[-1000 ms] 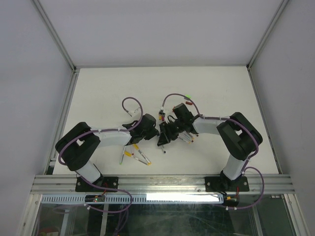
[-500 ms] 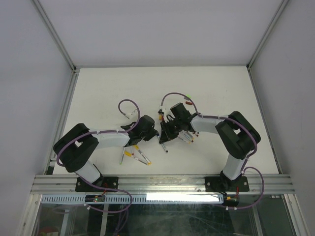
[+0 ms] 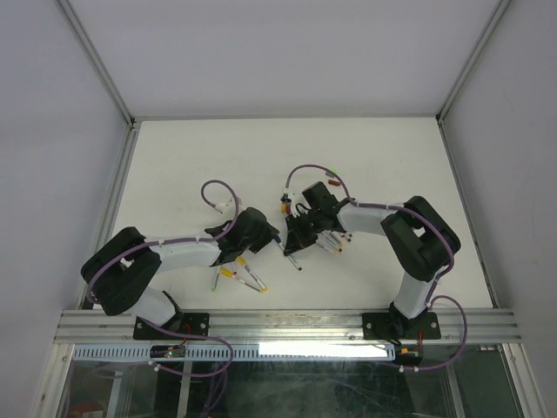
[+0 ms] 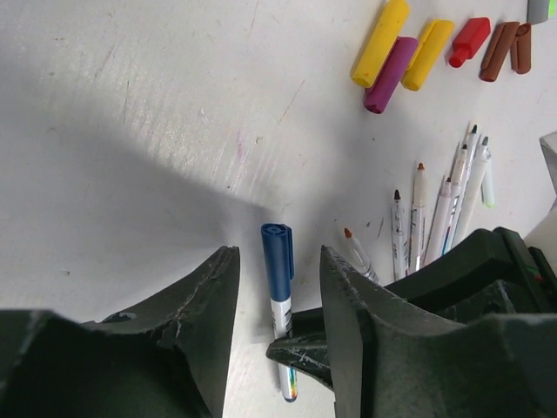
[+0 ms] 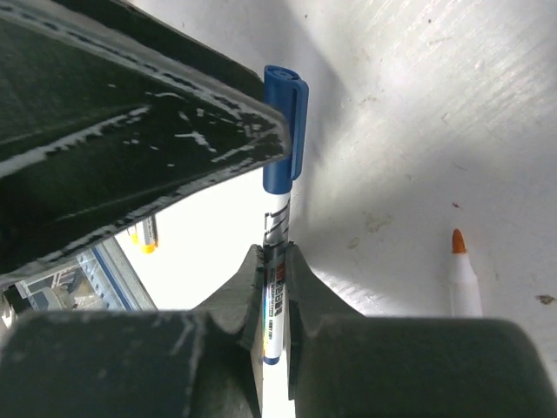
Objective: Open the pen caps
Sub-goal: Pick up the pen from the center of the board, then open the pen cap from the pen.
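The left gripper [image 4: 278, 261] has its fingers spread and released on either side of the stubby blue plastic cap [image 5: 284, 131], which sits on a thin white pen barrel [image 5: 272, 305] clenched between the fingers of the right gripper [image 5: 274, 257]. The left fingers should probably close on the cap alone, clear of the barrel, then pull straight along the pen while the right grip holds firm. The left wrist view best shows the loose yellow, purple and red caps [image 4: 400, 61] and the uncapped pens [image 4: 448, 218] on the white tabletop [image 4: 130, 131]. The top view shows the cap only small.
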Tool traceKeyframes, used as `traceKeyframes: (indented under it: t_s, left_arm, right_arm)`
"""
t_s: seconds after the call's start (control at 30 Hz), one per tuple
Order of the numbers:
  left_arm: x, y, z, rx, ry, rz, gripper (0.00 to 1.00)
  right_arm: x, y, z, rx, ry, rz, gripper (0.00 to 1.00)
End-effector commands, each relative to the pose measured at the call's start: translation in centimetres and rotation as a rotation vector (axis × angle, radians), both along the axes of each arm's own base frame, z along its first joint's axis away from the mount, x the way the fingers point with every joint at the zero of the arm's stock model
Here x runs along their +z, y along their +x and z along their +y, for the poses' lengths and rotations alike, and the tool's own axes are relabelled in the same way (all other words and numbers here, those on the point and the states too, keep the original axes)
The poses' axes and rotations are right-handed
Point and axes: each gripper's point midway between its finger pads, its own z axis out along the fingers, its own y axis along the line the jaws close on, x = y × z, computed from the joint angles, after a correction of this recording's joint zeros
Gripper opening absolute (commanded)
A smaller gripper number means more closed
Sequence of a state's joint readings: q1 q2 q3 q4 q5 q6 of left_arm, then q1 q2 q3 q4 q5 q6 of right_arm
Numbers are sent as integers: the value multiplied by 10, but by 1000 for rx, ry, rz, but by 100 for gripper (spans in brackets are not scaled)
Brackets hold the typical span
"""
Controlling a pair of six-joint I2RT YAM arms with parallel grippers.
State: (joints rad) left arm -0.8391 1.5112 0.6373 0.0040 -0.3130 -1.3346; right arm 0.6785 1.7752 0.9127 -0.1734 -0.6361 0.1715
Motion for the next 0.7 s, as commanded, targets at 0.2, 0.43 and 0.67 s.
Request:
traceKeyframes:
  t_s: [0.2,0.43,0.67]
  left_arm:
    - [60,3,-6,-32,-153,-195,56]
    - [102,0,11,-66,-184,-401,83]
    - [156,-27,28,-204,-287,-779,99]
  right_arm:
    - [20,9,3,25,80,-4,0]
    - [37,11,4,47,133,-20,0]
    - [59,14,2,53,209,-31,0]
